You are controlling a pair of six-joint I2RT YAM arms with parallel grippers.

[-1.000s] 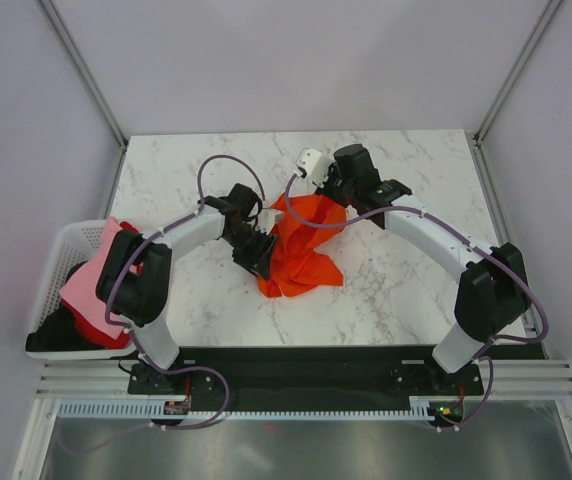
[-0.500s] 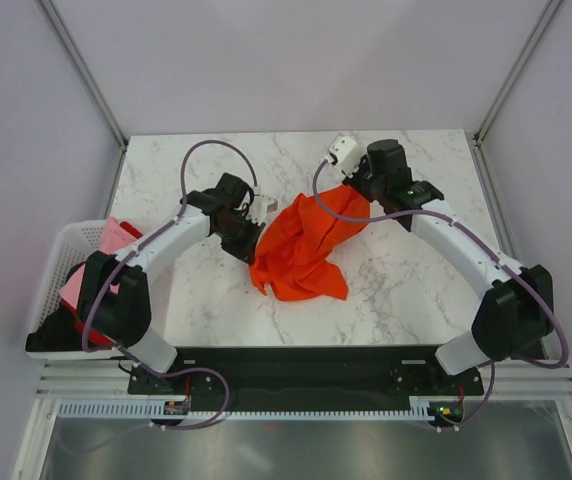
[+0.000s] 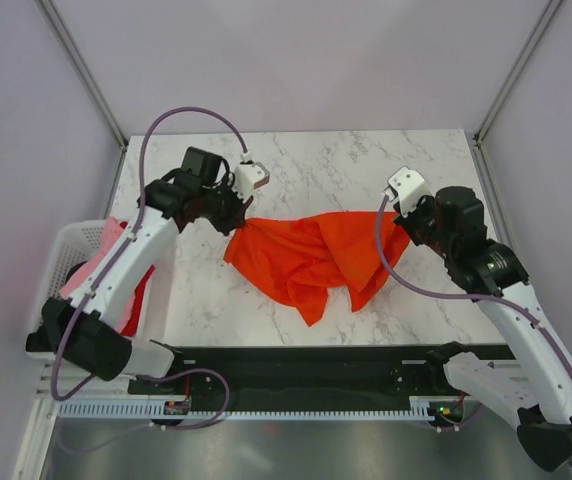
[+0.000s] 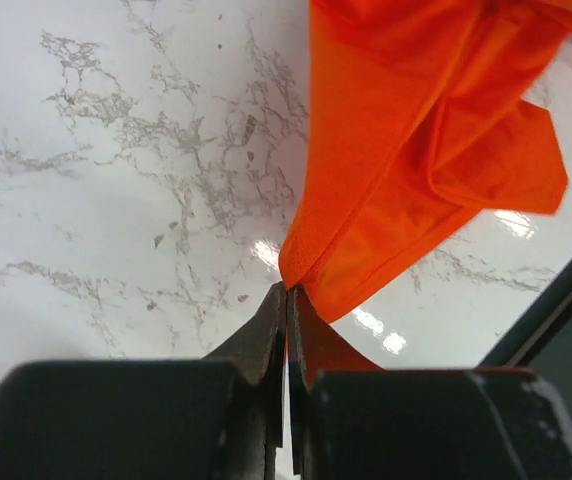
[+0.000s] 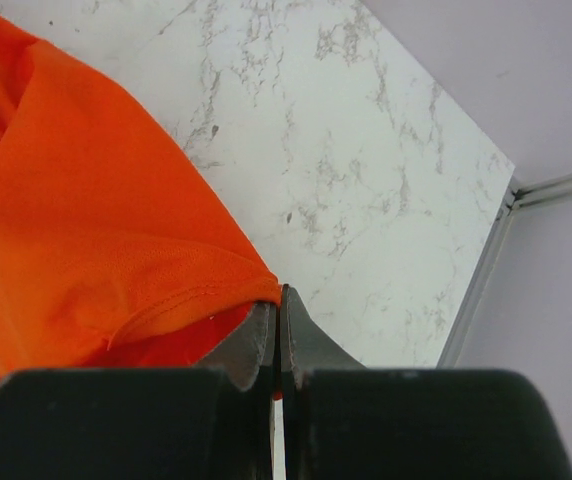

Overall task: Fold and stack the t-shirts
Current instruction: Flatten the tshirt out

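The orange t-shirt (image 3: 311, 255) hangs stretched between my two grippers above the marble table, its lower folds drooping toward the near edge. My left gripper (image 3: 238, 226) is shut on the shirt's left corner; the left wrist view has the cloth (image 4: 406, 150) pinched at the tips of my left gripper (image 4: 287, 290). My right gripper (image 3: 398, 228) is shut on the right corner, and the right wrist view shows the hemmed edge (image 5: 116, 240) clamped in my right gripper (image 5: 278, 296). Pink (image 3: 86, 270) and red (image 3: 138, 300) t-shirts lie in the basket at the left.
A white lattice basket (image 3: 66, 245) sits at the table's left edge with dark cloth (image 3: 51, 335) in its near end. The marble table (image 3: 306, 165) ends at a metal rail on the right (image 5: 476, 290) and a black strip along the near edge.
Both arms pulled apart, left going left and back, right going right and nearer. The orange shirt went from a crumpled heap to a spread, stretched sheet. The left gripper closed on its corner.
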